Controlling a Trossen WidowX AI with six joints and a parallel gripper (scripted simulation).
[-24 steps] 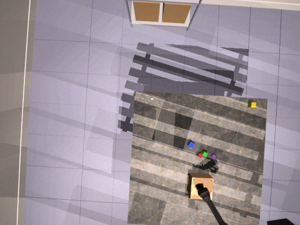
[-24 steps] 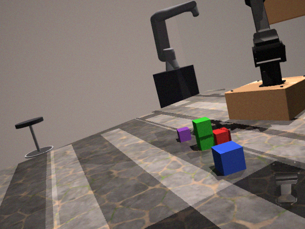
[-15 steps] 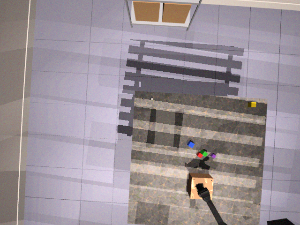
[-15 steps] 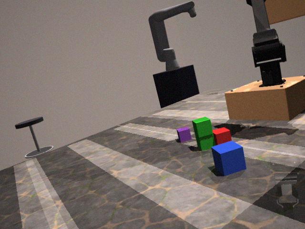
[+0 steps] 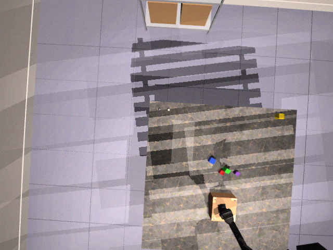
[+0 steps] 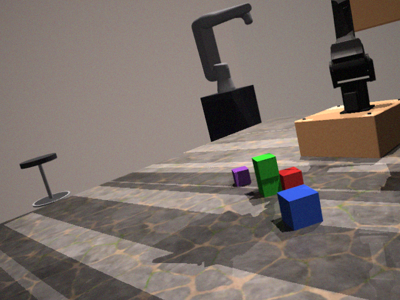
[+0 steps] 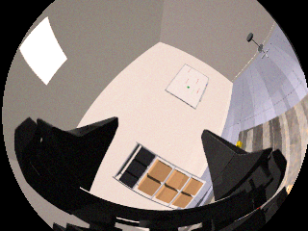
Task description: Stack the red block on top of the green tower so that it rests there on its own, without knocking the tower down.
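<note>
The green tower (image 5: 227, 170) (image 6: 266, 175) stands upright on the stone-patterned surface. The red block (image 5: 221, 172) (image 6: 291, 178) lies on that surface close beside the tower; whether they touch I cannot tell. My gripper (image 7: 162, 128) is open, with nothing between its fingers in the wrist view. It points at the far wall, away from the blocks. In the top and exterior views the gripper itself is out of frame; only part of the arm shows, rising from its wooden base.
A blue block (image 5: 212, 160) (image 6: 300, 208) sits near the red block, and a smaller purple block (image 5: 237, 173) (image 6: 241, 176) on the tower's other side. A yellow block (image 5: 280, 116) (image 7: 239, 143) lies at the far corner. The wooden base (image 5: 231, 202) (image 6: 337, 139) stands behind the blocks in the exterior view.
</note>
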